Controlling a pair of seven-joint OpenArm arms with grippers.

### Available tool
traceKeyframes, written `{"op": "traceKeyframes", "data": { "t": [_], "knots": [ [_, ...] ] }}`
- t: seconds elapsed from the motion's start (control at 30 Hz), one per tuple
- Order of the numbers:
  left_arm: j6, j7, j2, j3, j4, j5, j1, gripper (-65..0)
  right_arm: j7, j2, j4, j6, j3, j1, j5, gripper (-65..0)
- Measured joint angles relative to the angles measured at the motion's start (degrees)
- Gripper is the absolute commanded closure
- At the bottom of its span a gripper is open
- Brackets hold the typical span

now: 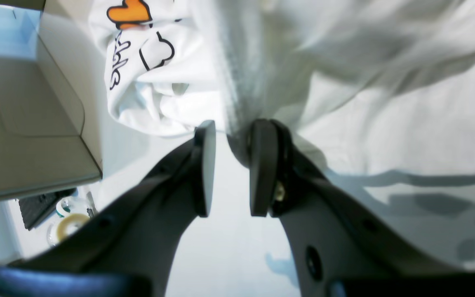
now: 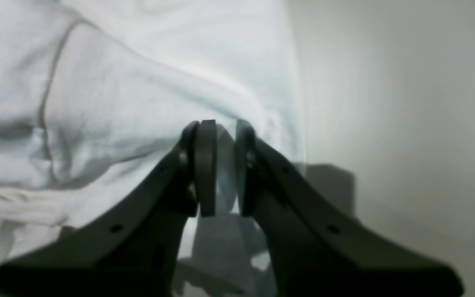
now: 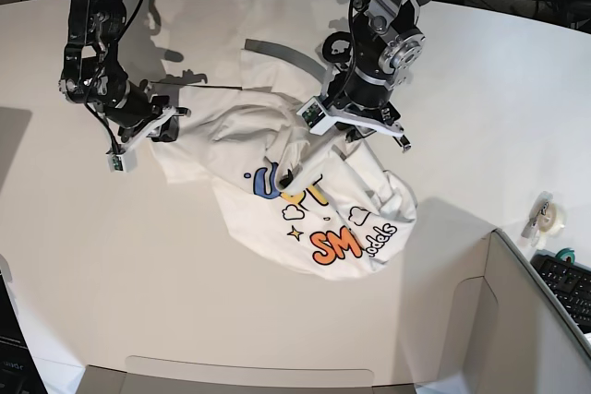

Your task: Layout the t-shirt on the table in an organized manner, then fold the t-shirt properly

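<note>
While the left wrist view looks down between its fingers (image 1: 232, 167), a gap stands between the pads, with a blurred ridge of the t-shirt (image 1: 270, 62) rising at their tips; whether cloth is pinched I cannot tell. A grey bin (image 1: 31, 123) sits to the left. From the right wrist view, the right fingers (image 2: 221, 167) are clenched on a thin fold of the t-shirt (image 2: 118, 103). Seen from the base view, the t-shirt (image 3: 305, 200) lies crumpled mid-surface (image 3: 138, 274), print upward, the right fingers (image 3: 159, 126) at its left edge, the left fingers (image 3: 349, 125) above its middle.
</note>
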Motion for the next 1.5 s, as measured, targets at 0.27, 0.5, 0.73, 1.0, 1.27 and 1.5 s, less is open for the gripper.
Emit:
{"op": "traceKeyframes", "data": {
  "t": [0.27,0.5,0.73,1.0,1.27,1.5],
  "knots": [
    [-0.1,-0.5,0.0,0.5,0.0,0.0,1.8,-10.0,-1.9,2.1,-1.0,-1.0,9.5,0.6,-4.1,-8.7],
    [-0.2,-2.3,0.0,0.5,0.0,0.0,3.5,-8.6,-2.7,1.7,-0.9,-1.6,10.0,2.1,-11.5,-8.9],
    [-0.2,-2.1,0.0,0.6,0.0,0.0,3.8,-8.7,-3.6,0.5,9.6,-1.9,10.1,0.4,-11.6,-8.9],
    [-0.1,-2.2,0.0,0.6,0.0,0.0,5.3,-13.4,-3.3,-7.6,23.3,-1.5,18.0,-4.2,-5.2,-16.8],
    [-0.3,-2.4,-1.7,0.6,0.0,0.0,4.9,-13.4,-3.3,-14.8,23.4,-1.7,18.4,-15.8,20.1,-29.1],
    [-0.1,-2.5,-1.7,0.6,0.0,0.0,5.0,-13.4,-2.7,-23.0,23.5,-2.0,22.2,-22.7,30.1,-29.0]
  ]
}}
